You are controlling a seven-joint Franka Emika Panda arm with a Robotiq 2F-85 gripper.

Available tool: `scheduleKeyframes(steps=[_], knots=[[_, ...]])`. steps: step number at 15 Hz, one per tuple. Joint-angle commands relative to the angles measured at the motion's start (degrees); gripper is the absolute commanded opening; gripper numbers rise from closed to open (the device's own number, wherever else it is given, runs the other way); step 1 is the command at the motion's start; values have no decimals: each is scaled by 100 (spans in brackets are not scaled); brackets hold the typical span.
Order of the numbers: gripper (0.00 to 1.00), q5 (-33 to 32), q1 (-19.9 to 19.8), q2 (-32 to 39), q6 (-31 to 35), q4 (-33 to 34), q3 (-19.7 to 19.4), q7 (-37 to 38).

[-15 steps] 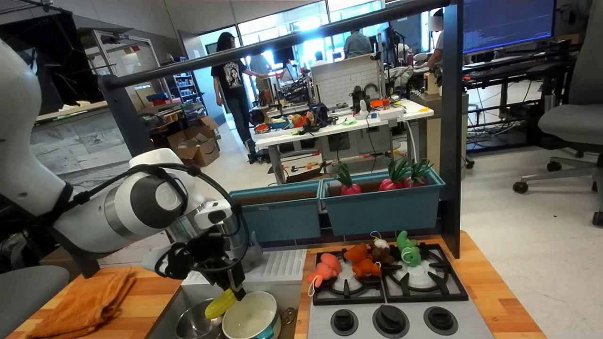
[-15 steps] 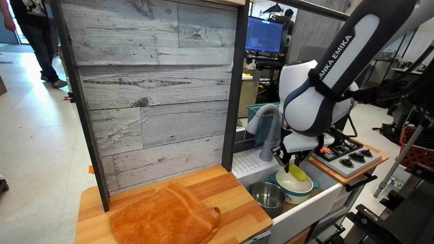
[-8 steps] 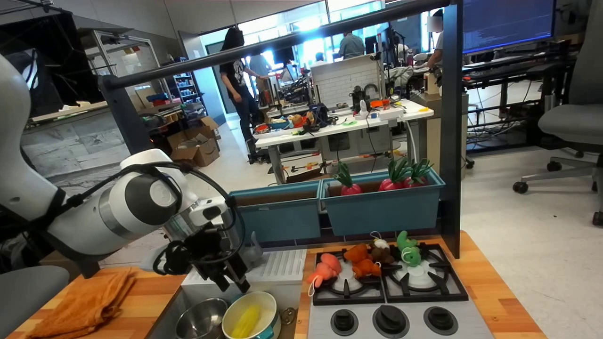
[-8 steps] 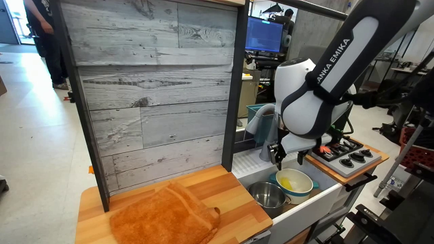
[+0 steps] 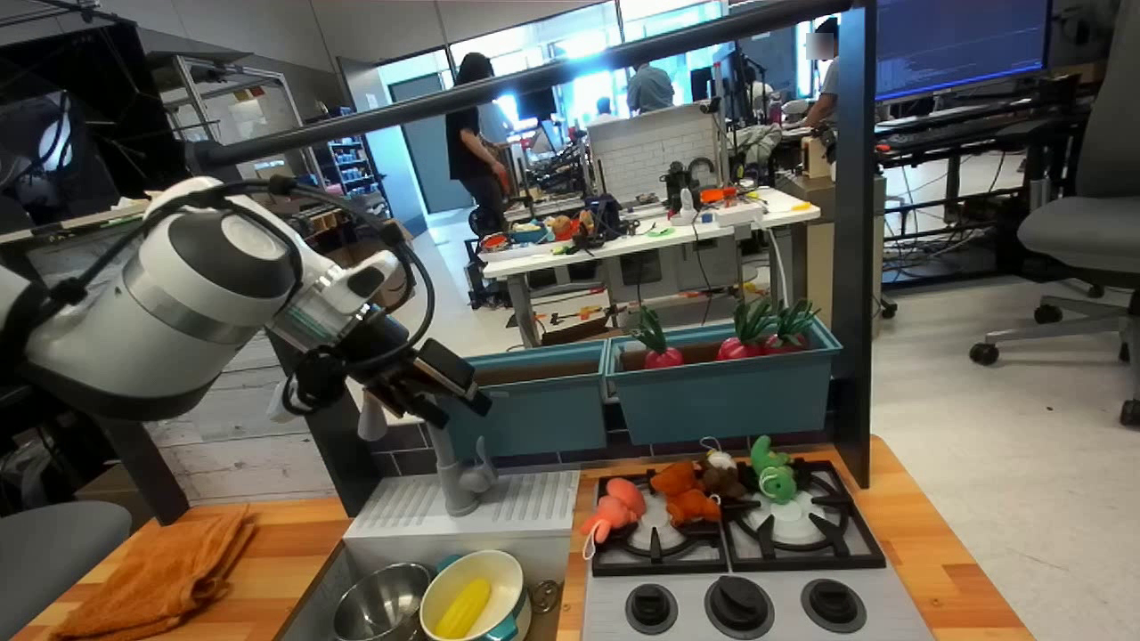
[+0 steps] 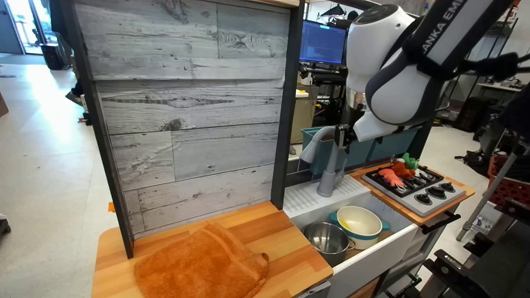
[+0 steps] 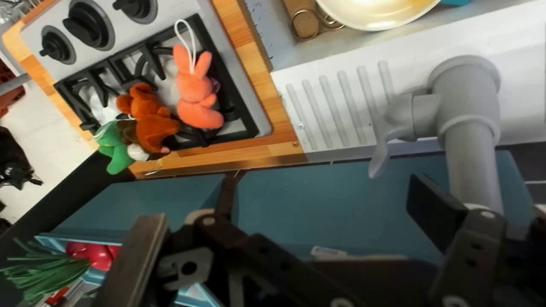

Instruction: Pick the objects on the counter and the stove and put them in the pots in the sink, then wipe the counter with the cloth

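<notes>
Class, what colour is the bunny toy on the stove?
The bunny toy is coral orange, clearest in the wrist view.

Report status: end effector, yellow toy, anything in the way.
End effector open, holding nothing. Yellow toy inside cream pot. Plush toys on stove. Faucet appears close, possible obstacle.

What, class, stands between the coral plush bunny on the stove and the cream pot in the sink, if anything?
Nothing visible blocks the way from the plush bunny to the cream pot: the wooden counter strip beside the sink lies flat, and the faucet stands off that line.
</notes>
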Motion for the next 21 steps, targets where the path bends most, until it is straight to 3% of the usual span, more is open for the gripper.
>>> scheduleKeyframes(steps=[1, 7, 10, 13, 15, 16, 18, 21], knots=[[100, -80, -22, -110, -12, -87, -5, 47], [100, -48, -156, -101, -112, -245, 210, 12], [100, 104, -368, 84, -80, -295, 89, 319], [100, 300, -844, 124, -53, -328, 67, 615], [100, 491, -1379, 142, 200, -210, 314, 552], [100, 308, -1026, 169, 27, -296, 119, 559], [100, 314, -1205, 180, 53, -281, 140, 514], [100, 370, -1015, 440, 454, -219, 65, 842]])
